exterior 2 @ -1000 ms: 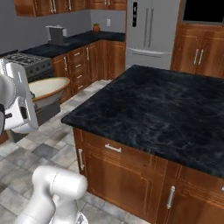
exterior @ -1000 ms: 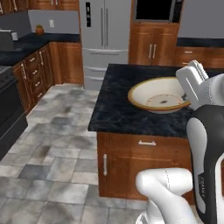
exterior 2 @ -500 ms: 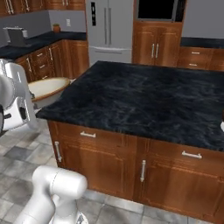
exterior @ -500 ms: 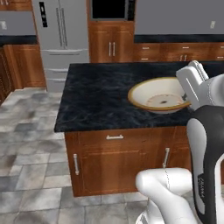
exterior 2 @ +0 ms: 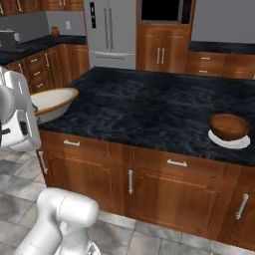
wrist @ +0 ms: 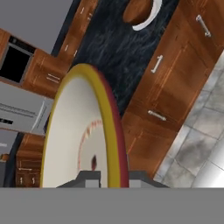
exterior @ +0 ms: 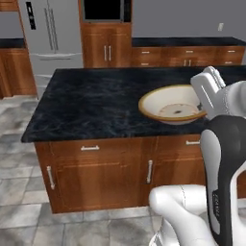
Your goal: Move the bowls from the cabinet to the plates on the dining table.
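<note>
1. Left base view: the cream bowl (exterior: 174, 104) hangs in the air over the dining table (exterior: 96, 103), near its front edge.
2. The gripper (wrist: 113, 178) fingers pinch the cream bowl's rim.
3. Right base view: the brown bowl (exterior 2: 228, 126) sits on a white plate (exterior 2: 230, 142) near the front right corner.

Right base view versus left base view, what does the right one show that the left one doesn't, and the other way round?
Only the right base view shows the dark-brown bowl sitting on a white plate near the right end of the dining table, plus a counter with drawers along the left wall. Only the left base view looks into the cream bowl, showing its pale inside with a dark spot at the centre. Both share the black marble table, the cream bowl carried at the arm's end, the steel fridge and the wall oven.
</note>
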Robot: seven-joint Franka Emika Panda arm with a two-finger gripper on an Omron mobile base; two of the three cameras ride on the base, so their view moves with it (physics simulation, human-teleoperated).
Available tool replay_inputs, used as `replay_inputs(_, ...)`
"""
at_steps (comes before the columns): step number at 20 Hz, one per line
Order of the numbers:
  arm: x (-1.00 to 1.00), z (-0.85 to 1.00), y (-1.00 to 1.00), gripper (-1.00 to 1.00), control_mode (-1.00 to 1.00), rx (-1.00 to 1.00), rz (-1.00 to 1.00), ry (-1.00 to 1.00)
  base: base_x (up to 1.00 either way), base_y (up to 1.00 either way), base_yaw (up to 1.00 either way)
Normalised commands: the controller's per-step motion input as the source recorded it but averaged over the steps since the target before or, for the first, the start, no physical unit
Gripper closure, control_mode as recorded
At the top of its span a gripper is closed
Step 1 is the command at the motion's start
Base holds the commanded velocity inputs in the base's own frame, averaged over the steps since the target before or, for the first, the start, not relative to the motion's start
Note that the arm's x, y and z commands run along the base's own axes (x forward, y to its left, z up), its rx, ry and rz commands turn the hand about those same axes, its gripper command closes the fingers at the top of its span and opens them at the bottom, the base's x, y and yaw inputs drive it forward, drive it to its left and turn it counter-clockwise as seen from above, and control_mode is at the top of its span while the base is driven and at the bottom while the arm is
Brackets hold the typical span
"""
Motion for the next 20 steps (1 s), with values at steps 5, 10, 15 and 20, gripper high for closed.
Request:
replay_inputs(5, 0.0, 0.0, 0.0, 1.0, 1.0, 0.0, 0.0, 0.0, -0.58, -1.0, -0.01)
replay_inputs(10, 0.0, 0.0, 0.0, 1.0, 1.0, 0.0, 0.0, 0.0, -0.63, -1.0, -0.08)
replay_inputs(15, 0.0, 0.0, 0.0, 1.0, 1.0, 0.0, 0.0, 0.0, -0.51, -0.97, -0.18)
replay_inputs(20, 0.0, 0.0, 0.0, 1.0, 1.0, 0.0, 0.0, 0.0, -0.37, -0.92, -0.23)
